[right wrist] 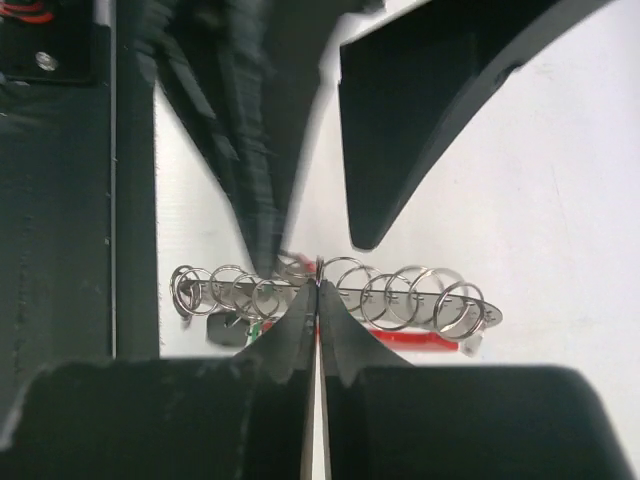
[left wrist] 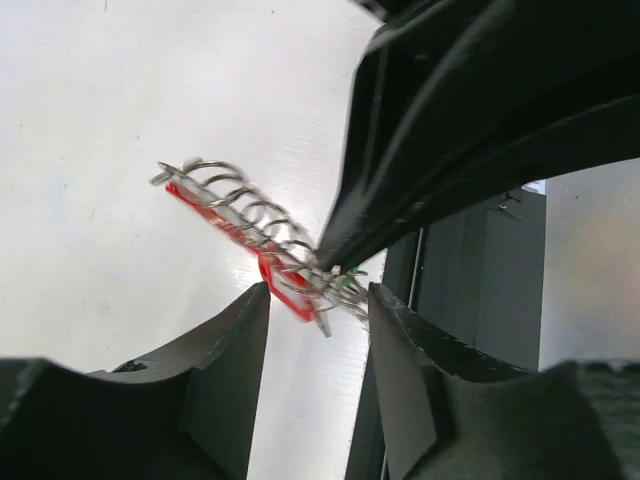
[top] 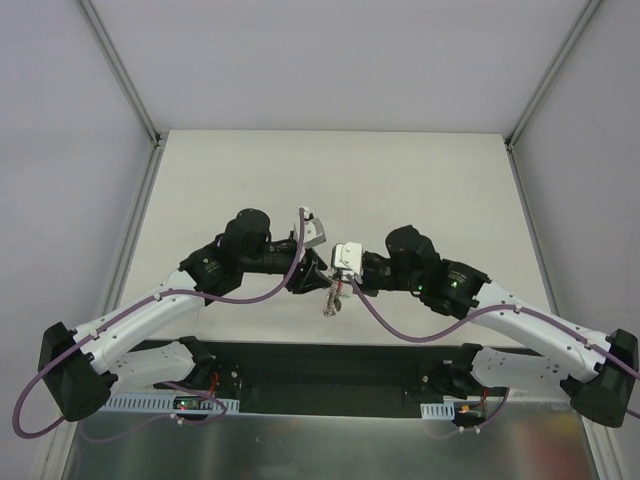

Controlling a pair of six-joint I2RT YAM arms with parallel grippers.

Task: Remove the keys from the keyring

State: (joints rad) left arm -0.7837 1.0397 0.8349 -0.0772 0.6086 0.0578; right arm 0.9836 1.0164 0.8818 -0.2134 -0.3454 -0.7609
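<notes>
Right claw [right wrist: 318, 290] crosswise on keyring [right wrist: 405, 337]

You see a plain off-white worktop [top: 400, 180], unpatterned, with pale grey walls [top: 60, 150] around it. Your arms [top: 140, 320] are white along the links and black at the joints. Each is trailed by a purple cable [top: 250, 297], and a green light [top: 420, 290] glows on the right one. The camera housings [top: 348, 257] at the wrists are light grey. The mounting strip [top: 330, 365] at the near edge is black. The left tool [left wrist: 318, 292] and the right tool [right wrist: 318, 298] are both matt black. The keyring [right wrist: 410, 337] is silver-grey metal, and its row of wire loops [right wrist: 400, 293] shines silver-grey. The keys [right wrist: 238, 325] look dark and blurred, with a green fleck.
</notes>
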